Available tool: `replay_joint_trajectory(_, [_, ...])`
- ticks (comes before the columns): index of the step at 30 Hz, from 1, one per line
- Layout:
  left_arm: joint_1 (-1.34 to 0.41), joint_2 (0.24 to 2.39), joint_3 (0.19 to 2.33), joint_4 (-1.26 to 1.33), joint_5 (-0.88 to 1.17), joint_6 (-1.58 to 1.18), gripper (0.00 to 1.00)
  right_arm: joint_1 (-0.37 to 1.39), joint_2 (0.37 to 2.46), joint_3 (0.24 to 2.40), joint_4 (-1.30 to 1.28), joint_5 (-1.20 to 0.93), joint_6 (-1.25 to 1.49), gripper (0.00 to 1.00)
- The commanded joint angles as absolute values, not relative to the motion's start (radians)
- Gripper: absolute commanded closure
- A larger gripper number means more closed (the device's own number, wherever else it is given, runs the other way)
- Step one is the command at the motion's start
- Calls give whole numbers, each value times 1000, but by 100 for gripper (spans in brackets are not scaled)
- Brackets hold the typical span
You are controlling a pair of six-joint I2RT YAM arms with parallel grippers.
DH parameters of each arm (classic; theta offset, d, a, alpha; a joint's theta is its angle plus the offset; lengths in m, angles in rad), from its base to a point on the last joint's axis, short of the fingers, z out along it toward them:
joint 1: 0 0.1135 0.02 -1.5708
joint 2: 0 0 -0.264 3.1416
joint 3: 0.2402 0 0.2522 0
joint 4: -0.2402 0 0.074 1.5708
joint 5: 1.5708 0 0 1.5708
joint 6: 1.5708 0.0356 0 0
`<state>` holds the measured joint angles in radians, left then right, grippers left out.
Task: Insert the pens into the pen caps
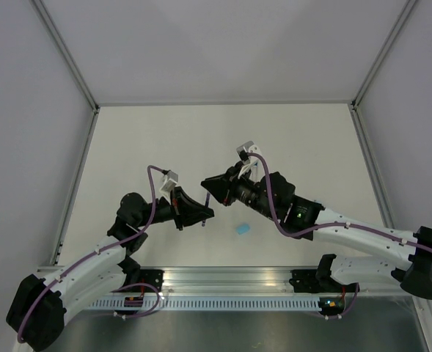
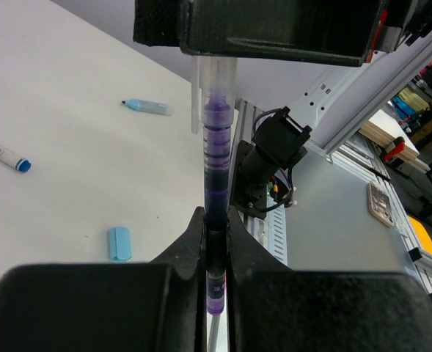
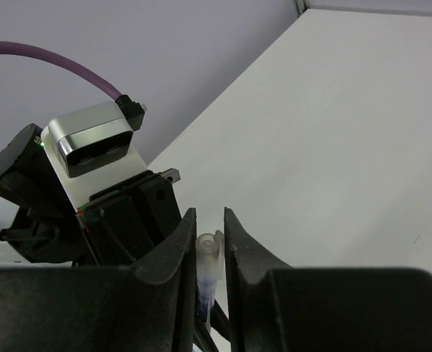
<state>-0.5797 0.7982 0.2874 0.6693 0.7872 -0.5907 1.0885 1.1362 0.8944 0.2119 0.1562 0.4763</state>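
While the left jaws pinch the purple pen (image 2: 216, 187), the right jaws clamp its clear cap (image 3: 209, 246).

Seen from above, the left gripper (image 1: 205, 214) sits at 6 o'clock of the right gripper (image 1: 206, 182), near it, and a pen (image 2: 217, 169) spans them, pinched by both. A pen cap (image 1: 242, 229) lies on the table (image 1: 164, 139) at 4 o'clock of the left gripper, apart from it. In the left wrist view a second pen (image 2: 146, 106) lies at 12 o'clock of that cap, a third pen (image 2: 3, 154) at 10 o'clock, each apart.
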Motion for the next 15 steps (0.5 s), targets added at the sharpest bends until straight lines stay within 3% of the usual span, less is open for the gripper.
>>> replay_joint_trajectory(1, [-578,787,304,652,690,-601,98,1091,1124,867,236,130,482,100])
replay_joint_trajectory(15, [-578,755,310,594,621,-583,98,1091,1187,804,203,49,523,100])
